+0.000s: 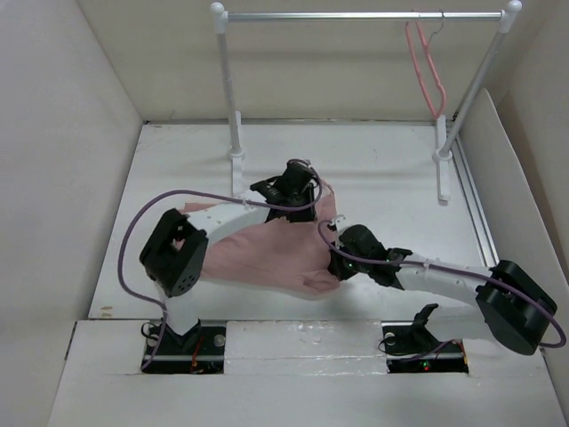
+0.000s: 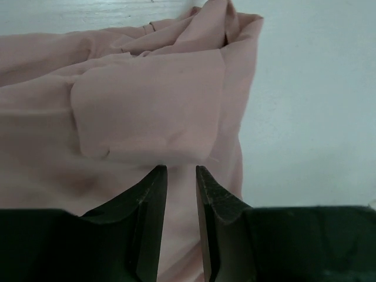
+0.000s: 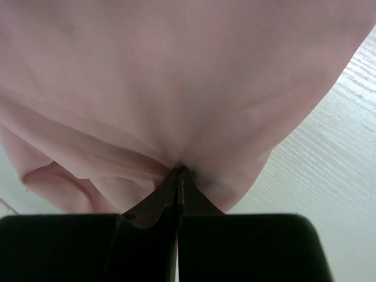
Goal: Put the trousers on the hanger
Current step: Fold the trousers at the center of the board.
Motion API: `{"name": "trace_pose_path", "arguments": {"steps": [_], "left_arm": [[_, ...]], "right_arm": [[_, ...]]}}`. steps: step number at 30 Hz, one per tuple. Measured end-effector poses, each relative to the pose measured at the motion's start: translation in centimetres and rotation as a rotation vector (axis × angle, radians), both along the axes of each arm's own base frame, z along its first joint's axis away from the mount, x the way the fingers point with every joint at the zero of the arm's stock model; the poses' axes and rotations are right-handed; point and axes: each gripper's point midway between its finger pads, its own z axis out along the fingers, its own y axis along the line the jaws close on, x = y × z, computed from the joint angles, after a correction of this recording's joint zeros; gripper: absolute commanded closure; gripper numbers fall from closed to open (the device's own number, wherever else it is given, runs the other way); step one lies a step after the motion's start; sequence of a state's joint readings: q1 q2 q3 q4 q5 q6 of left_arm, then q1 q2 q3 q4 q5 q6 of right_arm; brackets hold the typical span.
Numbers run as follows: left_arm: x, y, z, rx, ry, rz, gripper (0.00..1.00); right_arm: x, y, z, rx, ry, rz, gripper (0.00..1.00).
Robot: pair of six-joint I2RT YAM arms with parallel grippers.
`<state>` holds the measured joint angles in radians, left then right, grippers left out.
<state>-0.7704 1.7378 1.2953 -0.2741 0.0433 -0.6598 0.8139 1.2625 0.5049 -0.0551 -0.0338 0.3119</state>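
Honestly, this one's barely off the ground. The trousers [image 1: 267, 253] are lying in a crumpled heap on the worktop [image 1: 382, 178], roughly in the middle, between the two arms. The hanger [image 1: 425, 67] is way off at the back right, hooked on the garment rail [image 1: 356, 15]. It's bare and well apart from the fabric, so nothing's been draped on it yet.

What is done: the right gripper [image 3: 179, 171] has its jaws pressed together on a pinch of the pink cloth at the heap's near-right edge. In the right wrist view you can see the wrinkles fanning out from the tips. The left gripper [image 2: 181, 170] sits over the far-right end of the heap, just short of a pocket-like patch [image 2: 147, 111]. Its jaws are a narrow gap apart, with nothing clamped that I can see.

Left to do, I reckon: get the second grip, lift, carry the lot over to the hanger and drape it on. Basically the whole job.
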Motion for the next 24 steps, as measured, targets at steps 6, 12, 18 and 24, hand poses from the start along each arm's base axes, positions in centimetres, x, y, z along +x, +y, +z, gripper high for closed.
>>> {"name": "trace_pose_path", "arguments": {"steps": [6,12,18,24], "left_arm": [[2.7,-1.3,-5.6,0.063,0.071,-0.003,0.77],[5.4,-0.9,-7.6,0.075,0.088,0.021,0.78],[7.6,-1.5,-4.7,0.044,0.028,0.01,0.77],[7.7,-2.2,2.3,-0.045,-0.069,-0.018,0.77]], "right_arm": [[0.0,0.1,0.6,0.041,-0.023,-0.012,0.99],[-0.1,0.0,0.5,0.042,-0.022,-0.012,0.95],[-0.3,-0.1,1.2,0.001,0.009,0.006,0.56],[2.7,2.6,16.3,0.104,-0.192,0.084,0.74]]}}
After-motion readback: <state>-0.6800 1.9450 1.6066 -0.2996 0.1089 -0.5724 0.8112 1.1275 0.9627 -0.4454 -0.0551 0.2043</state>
